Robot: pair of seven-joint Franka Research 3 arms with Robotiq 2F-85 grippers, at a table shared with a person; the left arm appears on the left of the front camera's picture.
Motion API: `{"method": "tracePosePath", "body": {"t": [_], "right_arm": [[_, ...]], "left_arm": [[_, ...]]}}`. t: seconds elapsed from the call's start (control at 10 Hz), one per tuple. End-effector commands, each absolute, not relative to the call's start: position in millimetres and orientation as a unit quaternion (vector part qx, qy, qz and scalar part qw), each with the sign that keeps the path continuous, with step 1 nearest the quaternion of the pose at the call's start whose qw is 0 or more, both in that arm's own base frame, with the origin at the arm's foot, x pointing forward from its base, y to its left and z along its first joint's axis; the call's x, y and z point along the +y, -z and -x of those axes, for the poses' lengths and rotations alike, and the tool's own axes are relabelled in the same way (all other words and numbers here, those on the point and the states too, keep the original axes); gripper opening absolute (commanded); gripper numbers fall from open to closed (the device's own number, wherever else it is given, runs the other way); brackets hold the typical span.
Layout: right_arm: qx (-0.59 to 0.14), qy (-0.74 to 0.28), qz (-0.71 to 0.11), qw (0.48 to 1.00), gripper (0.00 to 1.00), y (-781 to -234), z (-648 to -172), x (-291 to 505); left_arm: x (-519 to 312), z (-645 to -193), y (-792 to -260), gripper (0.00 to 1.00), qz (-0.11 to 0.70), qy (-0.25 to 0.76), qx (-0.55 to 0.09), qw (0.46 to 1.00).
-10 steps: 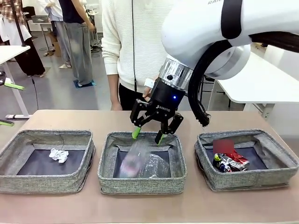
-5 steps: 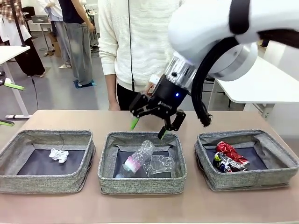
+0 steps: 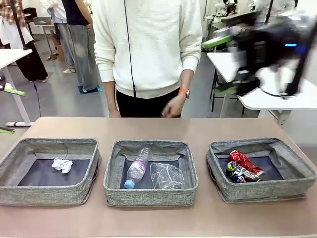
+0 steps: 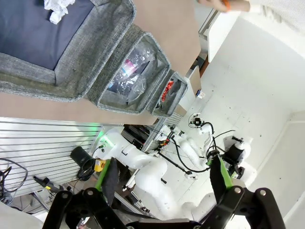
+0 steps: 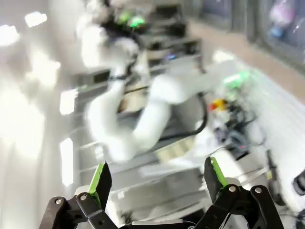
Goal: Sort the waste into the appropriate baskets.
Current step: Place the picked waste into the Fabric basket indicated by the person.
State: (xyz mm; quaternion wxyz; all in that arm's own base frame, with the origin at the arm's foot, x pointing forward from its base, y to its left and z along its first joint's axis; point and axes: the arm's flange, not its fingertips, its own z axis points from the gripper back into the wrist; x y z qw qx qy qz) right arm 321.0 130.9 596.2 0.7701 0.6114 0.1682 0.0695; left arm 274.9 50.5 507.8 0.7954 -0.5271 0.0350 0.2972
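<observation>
Tabletop (image 3: 208, 225) with three baskets (image 3: 150, 173), two cans (image 3: 241, 168), one bottle (image 3: 137, 167)

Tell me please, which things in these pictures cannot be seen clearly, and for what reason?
- Right gripper, front view: motion blur smears it; its jaws read open both here and in the right wrist view.
- Right wrist view: the whole background is blurred.
- Dark-blue can, front view: the red can partly covers it; print too small.
- Bottle, left wrist view: the bin wall cuts off its lower part.

open left end effector (image 4: 159, 179), three baskets (image 4: 76, 67) beyond, perhaps a bottle (image 4: 125, 71) inside
</observation>
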Motion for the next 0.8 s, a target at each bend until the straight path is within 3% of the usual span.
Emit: {"method": "tracePosePath", "body": {"t": [0.0, 0.2, 0.4, 0.5, 0.6, 0.7], "right_arm": [[0.149, 0.040, -0.692, 0.705, 1.00, -547, -303, 70], [-0.003, 0.050, -0.713, 0.699, 1.00, -535, -270, 16], [-0.053, 0.173, -0.618, 0.765, 1.00, -511, -239, -22], [-0.048, 0.222, -0.518, 0.825, 1.00, -505, -228, -28], [-0.038, 0.203, -0.465, 0.861, 1.00, -511, -222, -24], [-0.057, 0.158, -0.614, 0.771, 1.00, -533, -273, -63]], "left_arm": [[52, -274, -509, 1.00, 0.532, -0.288, 0.033, 0.796], [52, -274, -509, 1.00, 0.532, -0.288, 0.033, 0.796], [52, -274, -509, 1.00, 0.532, -0.288, 0.033, 0.796], [52, -274, -509, 1.00, 0.532, -0.288, 0.033, 0.796], [52, -274, -509, 1.00, 0.532, -0.288, 0.033, 0.796], [52, -274, -509, 1.00, 0.532, -0.288, 0.033, 0.796]]}}
